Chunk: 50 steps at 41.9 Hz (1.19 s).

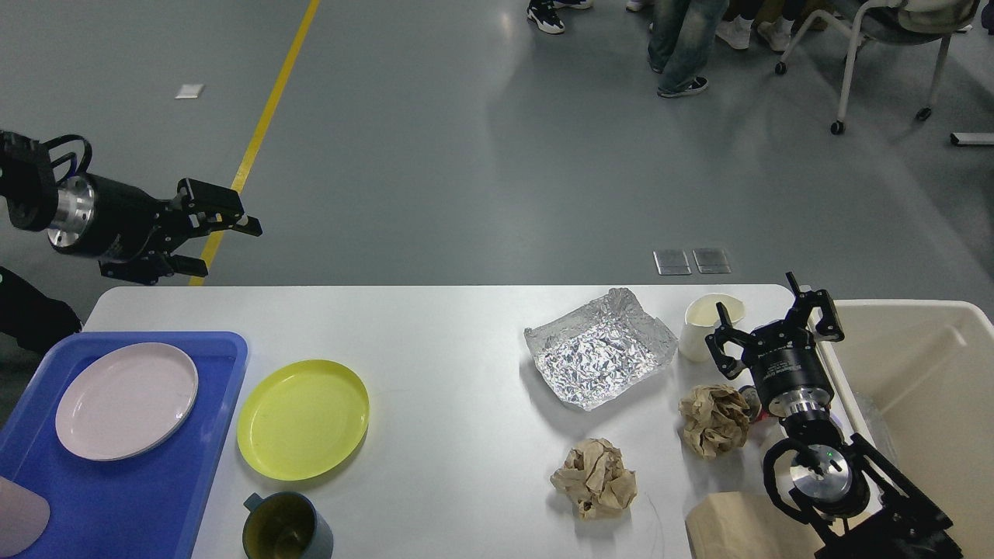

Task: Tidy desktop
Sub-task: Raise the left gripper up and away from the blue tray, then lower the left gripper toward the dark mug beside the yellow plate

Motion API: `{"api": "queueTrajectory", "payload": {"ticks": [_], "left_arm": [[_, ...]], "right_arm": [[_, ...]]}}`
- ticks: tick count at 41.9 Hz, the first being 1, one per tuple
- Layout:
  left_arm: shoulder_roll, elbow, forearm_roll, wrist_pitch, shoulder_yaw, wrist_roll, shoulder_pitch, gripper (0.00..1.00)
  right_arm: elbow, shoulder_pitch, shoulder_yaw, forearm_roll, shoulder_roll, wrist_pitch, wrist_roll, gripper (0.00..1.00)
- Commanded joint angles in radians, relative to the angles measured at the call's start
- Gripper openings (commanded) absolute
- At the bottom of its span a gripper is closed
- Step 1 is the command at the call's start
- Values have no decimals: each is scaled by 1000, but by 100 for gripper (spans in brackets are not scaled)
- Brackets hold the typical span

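The white desktop (450, 341) spans the view. On it lie a yellow plate (303, 419), a dark mug (286, 528), a crumpled foil tray (598, 349), a white paper cup (705, 324) and two crumpled brown paper balls (594, 477) (714, 419). My left gripper (233, 244) is open and empty, held above the floor beyond the desk's far left corner. My right gripper (765, 314) is open and empty, held well above the desk at the right.
A blue tray (155, 497) at the left holds a pale pink plate (126, 401). A beige bin (924, 388) stands off the right edge. A brown paper bag (738, 528) lies at the front right. People's legs and a chair stand on the far floor.
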Motion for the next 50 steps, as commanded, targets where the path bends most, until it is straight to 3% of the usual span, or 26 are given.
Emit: {"api": "queueTrajectory", "payload": {"ticks": [1, 9, 16, 21, 30, 37, 50], "left_arm": [[-175, -116, -8, -14, 282, -12, -274, 97], [-365, -326, -21, -28, 389, -6, -499, 96], [-518, -372, -206, -141, 524, -30, -641, 97], [-584, -495, -384, -175, 615, -61, -768, 97], [-640, -673, -499, -174, 638, -58, -952, 97], [-660, -716, -505, -149, 681, -52, -1000, 97], [-661, -711, -501, -143, 696, -61, -975, 97]], "right_arm": [[0, 0, 0, -1, 0, 0, 0, 100], [0, 0, 0, -1, 0, 0, 0, 100], [-2, 0, 0, -1, 0, 0, 0, 100], [-2, 0, 0, -1, 0, 0, 0, 100], [-2, 0, 0, -1, 0, 0, 0, 100], [-2, 0, 0, 1, 0, 0, 0, 100], [0, 0, 0, 1, -1, 0, 0, 100]]}}
